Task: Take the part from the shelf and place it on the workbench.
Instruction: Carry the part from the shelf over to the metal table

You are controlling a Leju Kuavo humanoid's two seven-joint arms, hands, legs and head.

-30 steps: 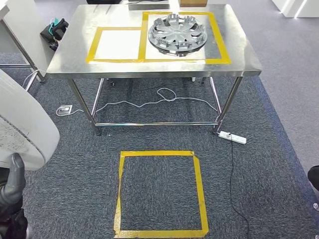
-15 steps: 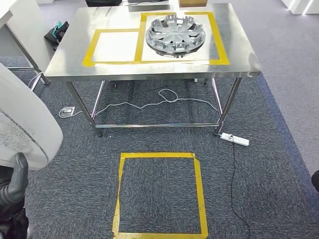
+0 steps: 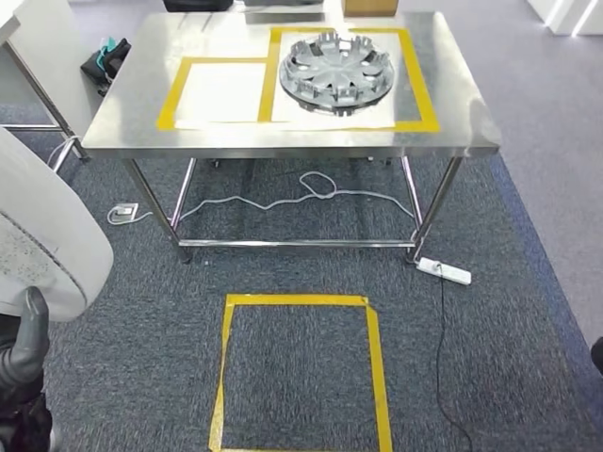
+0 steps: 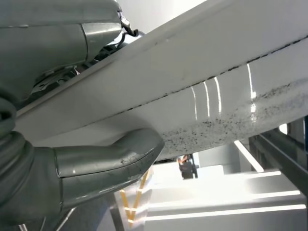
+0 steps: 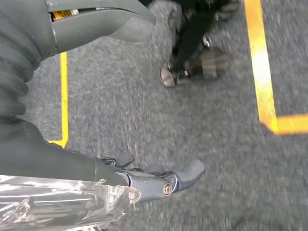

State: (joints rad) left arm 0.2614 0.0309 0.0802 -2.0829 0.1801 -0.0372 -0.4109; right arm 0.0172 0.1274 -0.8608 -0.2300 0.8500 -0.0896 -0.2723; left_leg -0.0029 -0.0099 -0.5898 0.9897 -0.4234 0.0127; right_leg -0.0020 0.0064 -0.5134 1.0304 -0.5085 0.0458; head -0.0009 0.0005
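Observation:
The part (image 3: 42, 235) is a large white curved panel with dark speckles at the left edge of the head view. My left hand (image 3: 24, 363) holds it from below. In the left wrist view the grey thumb (image 4: 101, 163) presses on the panel's (image 4: 218, 82) underside. The steel workbench (image 3: 121, 118) stands ahead, with an empty yellow-taped rectangle (image 3: 220, 91) on its left half. My right hand (image 5: 43, 154) hangs over the carpet, fingers apart and holding nothing.
A silver wheel cover (image 3: 336, 71) lies in the right taped rectangle on the bench. A yellow tape square (image 3: 299, 372) marks the carpet in front of it. A cable and a power strip (image 3: 444, 271) lie by the right table leg. A dark bag (image 3: 105, 56) sits at the far left.
The whole picture has shifted a little, so the camera has moved; the floor square now sits lower in the view. My left hand still holds the white panel.

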